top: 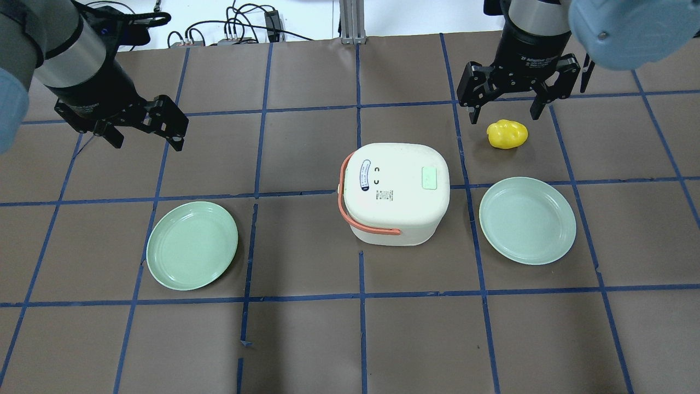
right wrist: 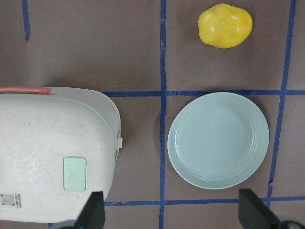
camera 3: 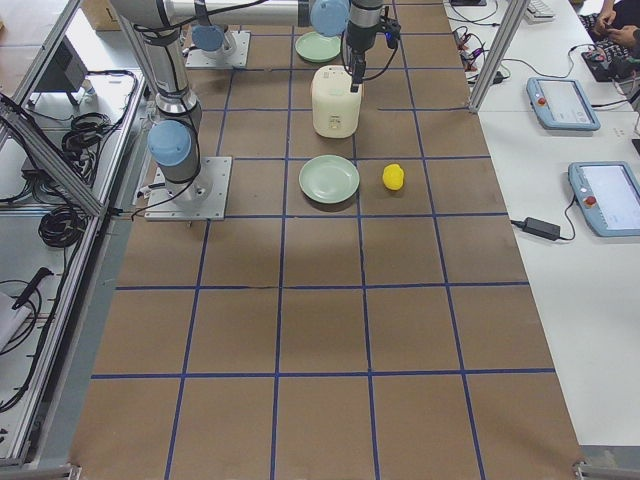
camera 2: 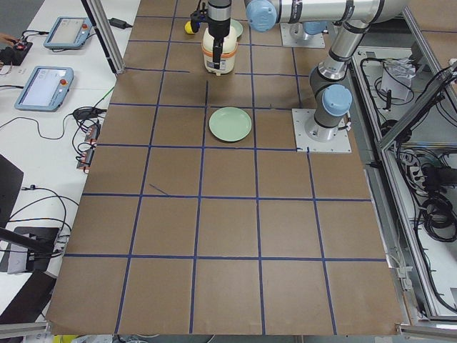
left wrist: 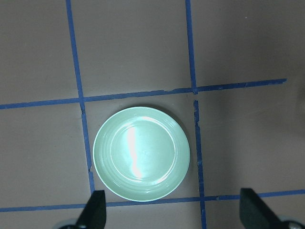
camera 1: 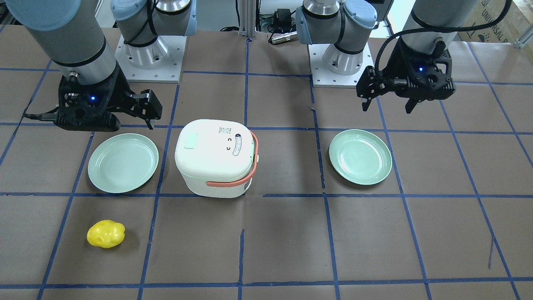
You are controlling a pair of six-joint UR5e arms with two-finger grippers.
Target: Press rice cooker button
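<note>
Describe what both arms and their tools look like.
The left arm and right arm are silver-grey tubes with pale blue joint caps. The left tool and right tool are black with two fingers, each housing showing a small blue light. A black braided cable loops to the left tool.

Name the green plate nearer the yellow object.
The plate on the robot's right of the rice cooker, next to the yellow object; the other plate lies across the cooker.

Rice cooker is cut off by the left edge in my right wrist view. Only finger stubs of my right gripper and left gripper show. Lid print too small to read. Far plate partly hidden in the left side view.
</note>
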